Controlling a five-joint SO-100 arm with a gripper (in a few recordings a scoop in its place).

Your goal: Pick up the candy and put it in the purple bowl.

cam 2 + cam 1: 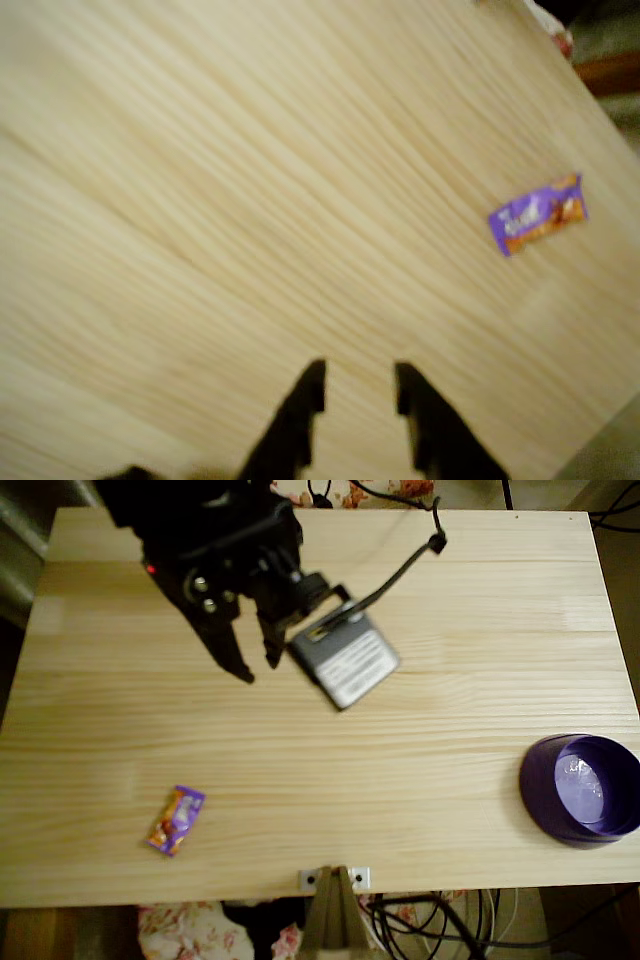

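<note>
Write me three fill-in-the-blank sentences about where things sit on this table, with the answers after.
1. In the overhead view, the candy lies near the table's lower ____ corner.
2. The bowl sits at the table's ____ edge in that view.
3. The gripper has its fingers apart and holds ____.

Missing words: left; right; nothing

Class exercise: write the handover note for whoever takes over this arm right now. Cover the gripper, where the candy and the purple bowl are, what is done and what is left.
Gripper: open, holding nothing, above bare wood in the upper left of the overhead view.
Candy: flat on the table near the lower left edge in the overhead view, well apart from the gripper.
Purple bowl: upright at the right edge, no candy inside.
Done: nothing picked up yet.
Left: reach the candy, grasp it, carry it across the table, drop it in the bowl.
</note>
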